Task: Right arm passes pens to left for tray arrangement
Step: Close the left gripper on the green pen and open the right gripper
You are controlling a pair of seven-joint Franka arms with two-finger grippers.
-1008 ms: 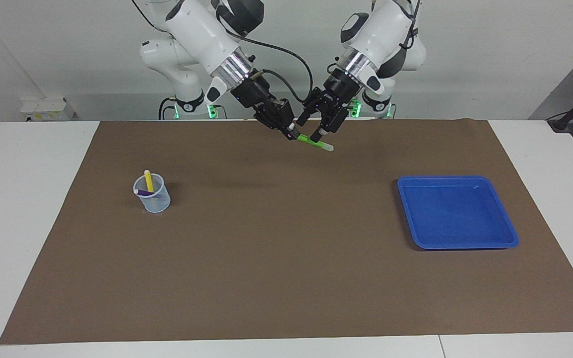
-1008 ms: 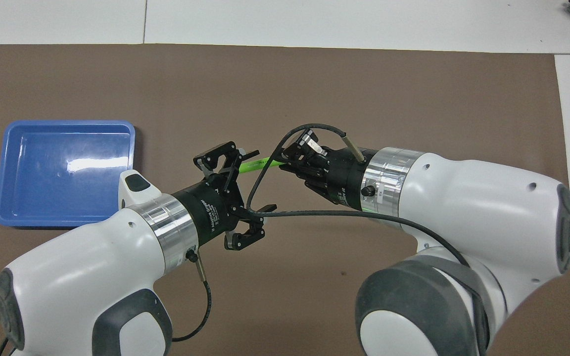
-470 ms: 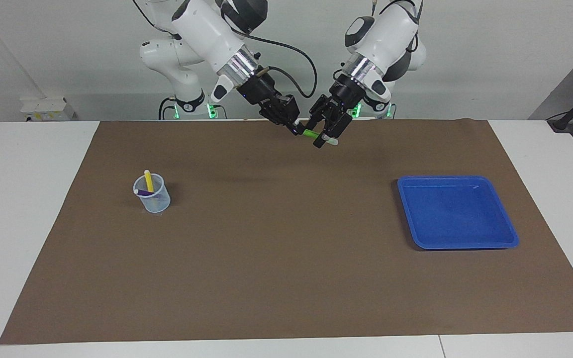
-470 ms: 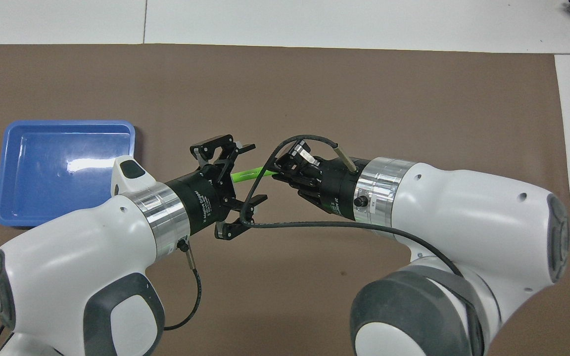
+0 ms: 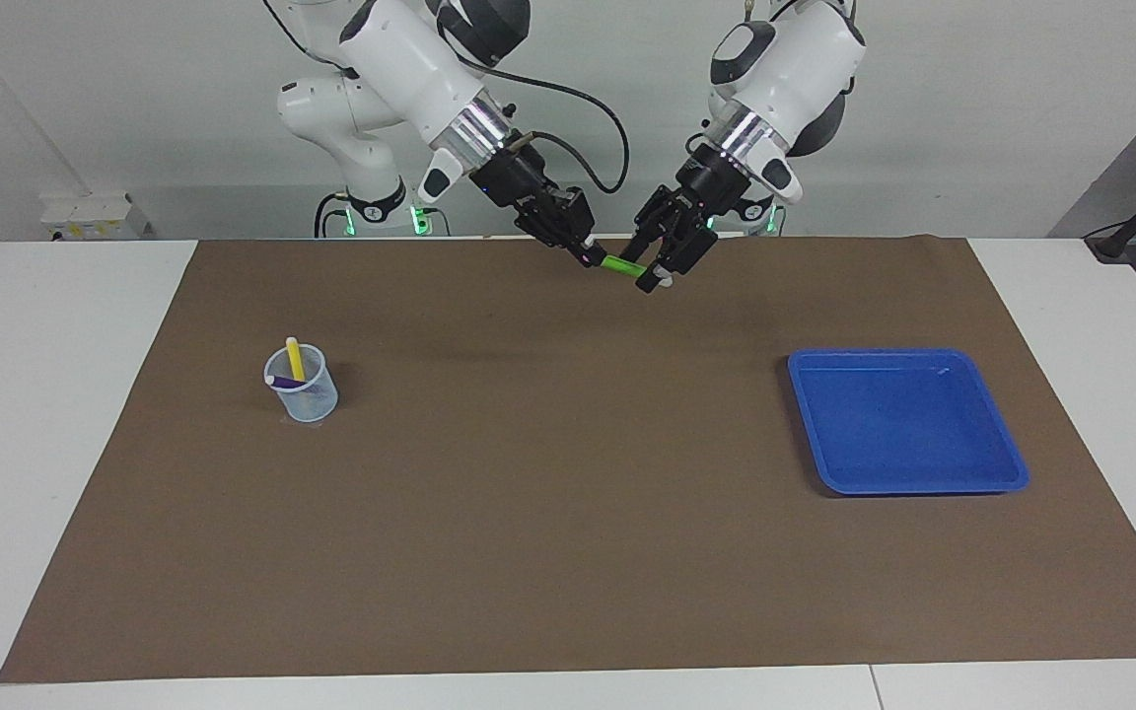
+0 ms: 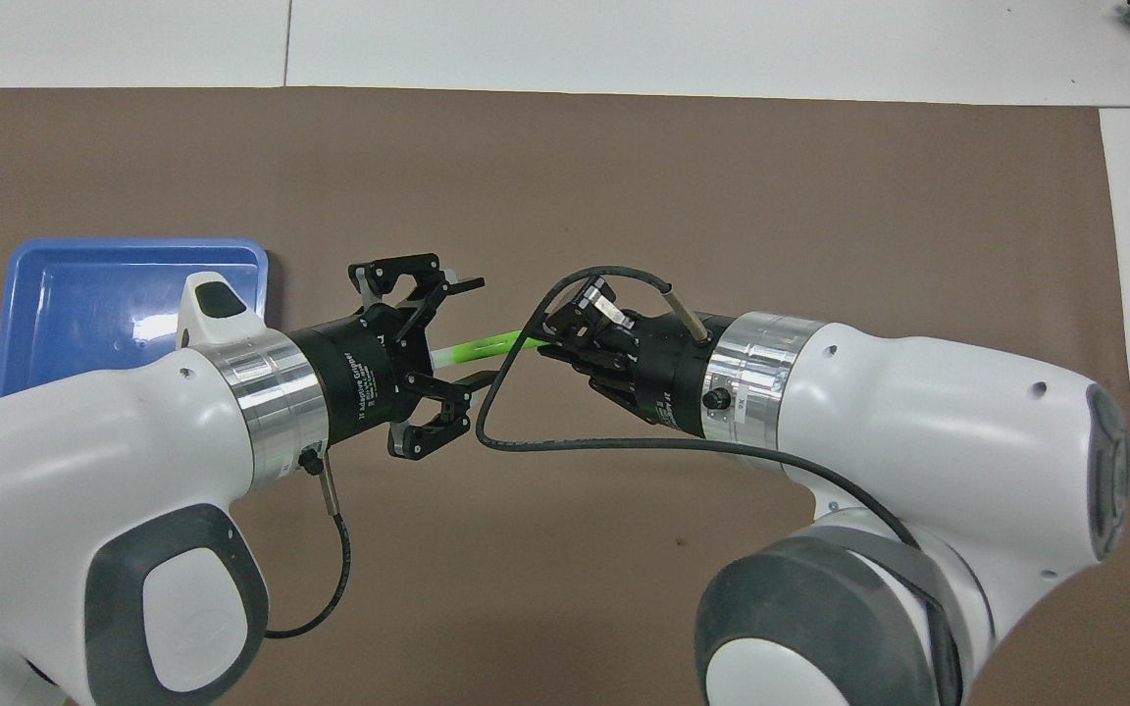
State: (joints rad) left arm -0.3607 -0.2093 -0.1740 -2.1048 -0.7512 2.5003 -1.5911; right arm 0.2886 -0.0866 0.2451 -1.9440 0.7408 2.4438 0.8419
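**Handover, green pen, mid-air**

While the right gripper (image 5: 583,254) pinches one end of the green pen (image 5: 617,265) over the brown mat (image 5: 568,552), the left gripper (image 5: 660,272) straddles its pale end, fingers not visibly clamped. Next, probably: left clamps, right releases. Yellow pen (image 5: 294,359) and purple pen (image 5: 284,380) wait in the cup (image 5: 304,394); tray (image 5: 1012,473) empty; white table (image 5: 55,394), grey wall.

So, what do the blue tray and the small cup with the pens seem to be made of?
The blue tray looks like glossy moulded plastic: a bright glare shows on its floor and its corners are rounded. The cup seems thin translucent plastic, since the purple pen shows through its wall.
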